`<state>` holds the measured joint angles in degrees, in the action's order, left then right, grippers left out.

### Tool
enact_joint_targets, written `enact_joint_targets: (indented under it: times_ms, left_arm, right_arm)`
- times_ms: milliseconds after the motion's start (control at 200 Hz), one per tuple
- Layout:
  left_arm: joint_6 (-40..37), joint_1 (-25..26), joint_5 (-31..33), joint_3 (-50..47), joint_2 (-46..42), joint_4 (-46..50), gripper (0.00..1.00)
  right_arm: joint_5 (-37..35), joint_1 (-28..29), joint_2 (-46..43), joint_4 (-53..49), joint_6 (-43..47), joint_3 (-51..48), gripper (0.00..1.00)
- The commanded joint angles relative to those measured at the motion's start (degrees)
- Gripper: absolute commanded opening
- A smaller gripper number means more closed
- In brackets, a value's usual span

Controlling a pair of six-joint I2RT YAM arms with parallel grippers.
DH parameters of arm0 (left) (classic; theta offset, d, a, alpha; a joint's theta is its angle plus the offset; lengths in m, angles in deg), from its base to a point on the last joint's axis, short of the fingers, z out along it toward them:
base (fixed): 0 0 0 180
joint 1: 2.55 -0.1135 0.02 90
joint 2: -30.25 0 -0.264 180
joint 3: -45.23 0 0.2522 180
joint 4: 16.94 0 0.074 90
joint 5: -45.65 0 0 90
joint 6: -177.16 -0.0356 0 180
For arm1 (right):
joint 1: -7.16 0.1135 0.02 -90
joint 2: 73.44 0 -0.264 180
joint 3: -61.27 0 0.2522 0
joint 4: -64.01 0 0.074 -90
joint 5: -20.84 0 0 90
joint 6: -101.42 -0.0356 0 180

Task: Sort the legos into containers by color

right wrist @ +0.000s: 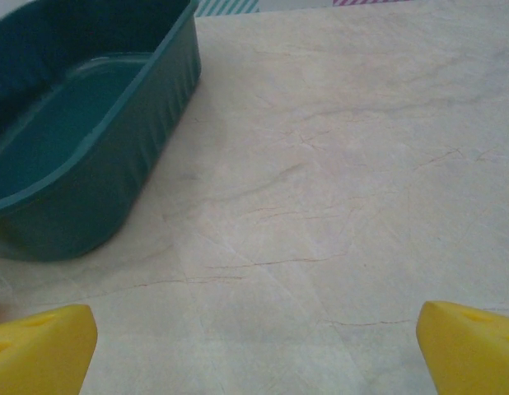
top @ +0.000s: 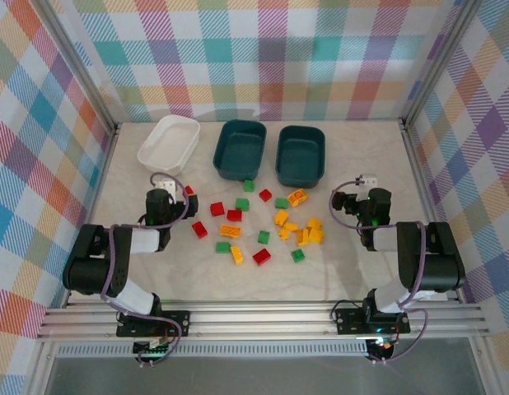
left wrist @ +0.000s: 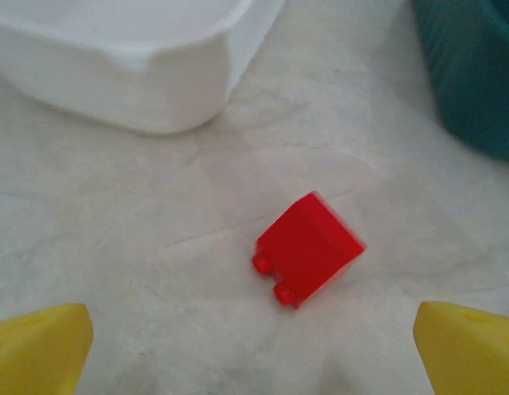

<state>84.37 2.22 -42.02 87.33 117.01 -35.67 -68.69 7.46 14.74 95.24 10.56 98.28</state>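
Left gripper (left wrist: 254, 350): wide open, holding nothing. Its yellow fingertips (left wrist: 36, 346) sit in the two bottom corners of the left wrist view.

A red brick (left wrist: 308, 247) lies on the table (right wrist: 337, 164) ahead of the gap between the fingers, slightly right of centre and touching neither. It is turned diagonal, with two studs showing on its near-left side. The white bin (left wrist: 147, 90) is beyond it to the left. A corner of the middle teal bin (top: 240, 144) is at upper right of that view.

From the top camera, that brick is just beside the left gripper on its right, near the white bin's near-right corner.

Right gripper (right wrist: 254, 354): also wide open, with nothing but bare table between its fingers. The right teal bin (right wrist: 98, 197) is ahead and to its left, apart from the fingers, with its long outer wall facing the camera.

The three bins stand in a row at the far side of the table: white on the left, then the two teal ones.

The rest of the legos (top: 263, 237) are scattered on the table between the two arms, in front of the teal bins:
- Reds are mostly on the left of the patch.
- Yellows are clustered on the right, nearer the right arm.
- Greens are mixed through.
- One green is close to the middle teal bin's near edge; I cannot tell if it touches.
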Motion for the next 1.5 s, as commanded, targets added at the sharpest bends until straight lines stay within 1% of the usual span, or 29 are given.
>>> enact_joint_targets:
  times_ms: [0, 60, 190, 260, 310, 340, 385, 400, 440, 455, 475, 500, 550, 635, 680, 780, 850, 975, 1105, 1140, 1190, 1265, 1335, 1425, 1495]
  left_arm:
    - [-1.9, 0.7, -3.6, 9.2, -10.8, 17.2, 1.00]
    - [0.9, 0.8, -5.3, 10.8, -17.5, 20.9, 1.00]
    - [8.0, 0.9, -7.1, 16.5, -30.7, 33.0, 1.00]
    - [10.7, 0.9, -7.4, 19.0, -36.2, 39.2, 1.00]
    - [13.9, 0.9, -6.5, 19.4, -39.7, 42.9, 1.00]
    - [17.6, 0.9, -4.8, 19.0, -41.7, 44.8, 1.00]
    - [25.9, 0.9, -0.9, 17.4, -44.0, 48.3, 1.00]
    - [29.1, 0.9, 0.8, 16.9, -44.8, 51.1, 1.00]
    - [37.8, 0.9, 6.4, 15.3, -46.6, 57.8, 1.00]
    - [40.3, 0.9, 8.0, 14.7, -47.1, 59.8, 1.00]
    - [42.2, 0.7, 9.3, 13.7, -47.7, 61.5, 1.00]
    - [42.3, 0.6, 8.5, 11.9, -48.9, 61.3, 1.00]
    - [41.2, 0.5, 5.5, 8.5, -51.1, 59.3, 1.00]
    - [44.9, 0.5, 4.9, 4.4, -54.0, 57.8, 1.00]
    - [45.9, 0.5, 4.4, 3.1, -54.9, 57.3, 1.00]
    - [50.5, 0.5, 4.3, 1.6, -55.1, 58.7, 1.00]
    - [51.3, 0.5, 1.5, 0.8, -54.2, 59.0, 1.00]
    - [52.3, 0.5, -5.7, -1.3, -52.1, 57.8, 1.00]
    - [53.1, 0.6, -8.8, -2.6, -50.3, 57.2, 0.99]
    - [53.1, 0.7, -9.0, -2.9, -50.2, 56.6, 0.99]
    - [53.1, 0.6, -9.1, -3.3, -49.9, 55.6, 0.99]
    - [53.0, 0.6, -8.6, -3.8, -49.7, 53.7, 0.99]
    - [53.1, 0.6, -8.0, -4.1, -49.3, 52.2, 0.99]
    - [53.0, 0.7, -8.2, -4.2, -48.5, 50.8, 1.00]
    - [52.8, 0.6, -8.9, -4.0, -47.9, 50.7, 1.00]
  right_arm:
    - [-5.3, 2.1, -8.2, -11.7, 0.5, 4.5, 1.00]
    - [-8.8, 3.2, -14.3, -22.3, -2.8, 8.3, 1.00]
    - [-9.7, 5.3, -26.5, -46.6, -11.8, 19.9, 1.00]
    - [-11.2, 5.3, -31.7, -56.5, -21.5, 23.9, 1.00]
    - [-13.6, 5.3, -35.1, -60.4, -27.8, 23.9, 1.00]
    - [-15.6, 5.3, -37.2, -62.4, -32.1, 22.6, 1.00]
    - [-18.6, 5.0, -40.4, -65.5, -40.4, 19.9, 1.00]
    - [-17.3, 4.8, -41.8, -65.0, -40.3, 18.7, 1.00]
    - [-12.0, 4.7, -45.0, -60.7, -36.2, 15.5, 1.00]
    - [-10.0, 4.7, -45.8, -59.7, -35.6, 14.7, 0.98]
    - [-8.3, 4.7, -46.6, -59.7, -35.5, 13.9, 0.94]
    - [-6.9, 4.7, -46.7, -60.9, -35.6, 14.1, 0.91]
    - [-4.8, 4.7, -45.1, -65.7, -34.8, 15.6, 0.87]
    - [-1.0, 4.9, -39.7, -73.8, -30.9, 20.0, 0.82]
    - [-0.1, 5.1, -37.6, -76.2, -29.9, 21.1, 0.79]
    - [2.0, 7.2, -35.8, -75.6, -29.7, 19.6, 0.76]
    - [2.2, 10.3, -34.2, -73.3, -29.7, 18.4, 0.76]
    - [-1.0, 16.3, -25.8, -70.8, -28.1, 20.3, 0.84]
    - [-2.9, 21.0, -16.0, -67.3, -29.4, 24.8, 0.91]
    - [-3.1, 22.0, -13.9, -65.9, -31.4, 25.7, 0.95]
    - [-3.7, 23.3, -11.6, -63.7, -34.3, 26.6, 0.96]
    - [-9.6, 26.3, -8.2, -61.5, -38.8, 28.2, 0.97]
    - [-11.5, 28.0, -4.7, -59.9, -41.7, 30.4, 0.97]
    - [-16.8, 29.8, 1.1, -63.4, -45.2, 35.9, 0.97]
    - [-19.5, 30.4, 4.7, -66.0, -48.0, 39.2, 0.96]
